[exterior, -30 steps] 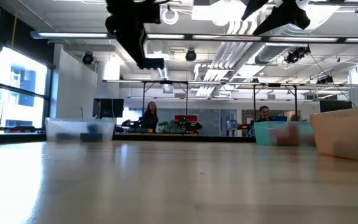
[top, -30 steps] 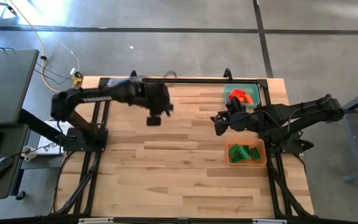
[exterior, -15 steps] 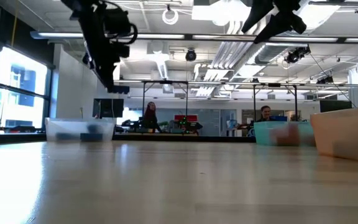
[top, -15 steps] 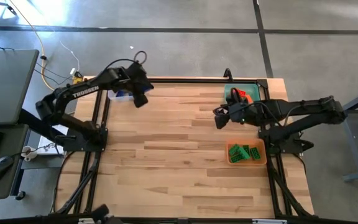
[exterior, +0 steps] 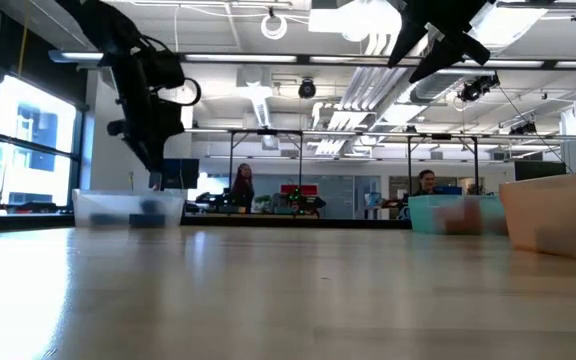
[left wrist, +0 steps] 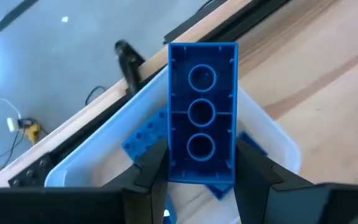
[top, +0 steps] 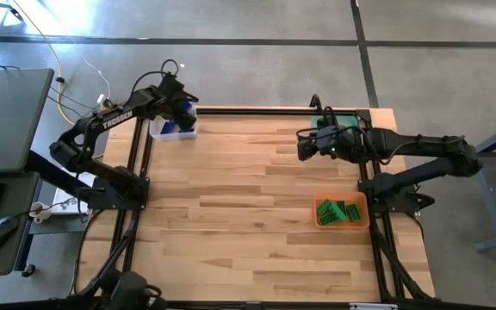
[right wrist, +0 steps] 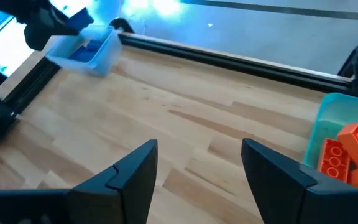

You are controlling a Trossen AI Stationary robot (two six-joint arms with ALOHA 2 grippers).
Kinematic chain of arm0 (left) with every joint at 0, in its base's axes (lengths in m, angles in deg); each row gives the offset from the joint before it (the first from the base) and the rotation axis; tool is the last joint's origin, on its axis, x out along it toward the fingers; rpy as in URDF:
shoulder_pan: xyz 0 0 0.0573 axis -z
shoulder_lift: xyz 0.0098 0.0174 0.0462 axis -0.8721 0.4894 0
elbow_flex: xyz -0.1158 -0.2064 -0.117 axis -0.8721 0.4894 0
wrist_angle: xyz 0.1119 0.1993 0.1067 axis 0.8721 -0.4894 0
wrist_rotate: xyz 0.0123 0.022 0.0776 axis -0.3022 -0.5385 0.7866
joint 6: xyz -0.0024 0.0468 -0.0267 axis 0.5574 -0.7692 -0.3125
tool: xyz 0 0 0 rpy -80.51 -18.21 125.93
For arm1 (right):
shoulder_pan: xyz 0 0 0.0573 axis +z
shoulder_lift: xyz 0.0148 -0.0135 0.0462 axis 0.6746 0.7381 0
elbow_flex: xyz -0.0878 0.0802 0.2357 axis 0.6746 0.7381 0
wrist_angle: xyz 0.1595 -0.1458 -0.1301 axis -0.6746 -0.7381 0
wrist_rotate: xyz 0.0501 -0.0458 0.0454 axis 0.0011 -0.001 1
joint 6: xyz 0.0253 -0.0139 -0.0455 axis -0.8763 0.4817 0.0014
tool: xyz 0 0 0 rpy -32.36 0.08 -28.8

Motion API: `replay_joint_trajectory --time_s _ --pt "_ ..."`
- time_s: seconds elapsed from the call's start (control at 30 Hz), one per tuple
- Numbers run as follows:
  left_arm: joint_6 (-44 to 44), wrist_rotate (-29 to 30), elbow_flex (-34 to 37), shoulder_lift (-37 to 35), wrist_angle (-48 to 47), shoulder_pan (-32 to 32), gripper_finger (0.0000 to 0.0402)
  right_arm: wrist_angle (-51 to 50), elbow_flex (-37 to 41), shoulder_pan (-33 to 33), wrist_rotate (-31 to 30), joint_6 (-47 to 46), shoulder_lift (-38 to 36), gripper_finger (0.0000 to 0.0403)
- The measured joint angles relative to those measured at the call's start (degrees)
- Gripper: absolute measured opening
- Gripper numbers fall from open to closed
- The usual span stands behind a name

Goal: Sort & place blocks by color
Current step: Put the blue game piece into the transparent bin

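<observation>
My left gripper (left wrist: 201,171) is shut on a blue brick (left wrist: 202,106) and hovers over the clear bin (left wrist: 277,138) at the table's far left corner (top: 166,131). More blue bricks (left wrist: 143,140) lie inside that bin. My right gripper (right wrist: 197,174) is open and holds nothing. It hangs above the bare table beside the teal bin (right wrist: 329,118), where red bricks (right wrist: 347,152) lie. Green bricks (top: 339,209) fill the orange bin near the right edge. My left gripper pinches the blue brick between its two fingers (left wrist: 151,169), one on each long side near the brick's end (left wrist: 201,177). The brick points away along the fingers, hollow underside toward the camera. It is lifted clear, above the clear bin's opening.
The clear bin (exterior: 128,208) sits at the far left, the teal bin (top: 353,120) at the far right and the orange bin (top: 365,220) at the right edge. The wooden table (top: 239,224) between them is bare. People sit in the room behind.
My left gripper, still shut on the blue brick, has swept from above the table's middle toward the far left corner and now hangs over the clear bin. My right gripper has drifted toward the far edge, staying open beside the teal bin.
</observation>
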Motion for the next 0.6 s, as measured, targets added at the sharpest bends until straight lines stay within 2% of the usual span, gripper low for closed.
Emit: replay_joint_trajectory --time_s 0.33,0.6 --pt "2.7 -1.0 0.0 4.6 0.9 -1.9 0.0112 0.0 0.0 -2.8 0.0 -1.7 0.0 0.0220" --pt "3.1 -1.5 0.0 8.4 0.3 -1.7 0.0162 0.0 0.0 -3.1 -0.3 -3.2 0.0 0.0220"
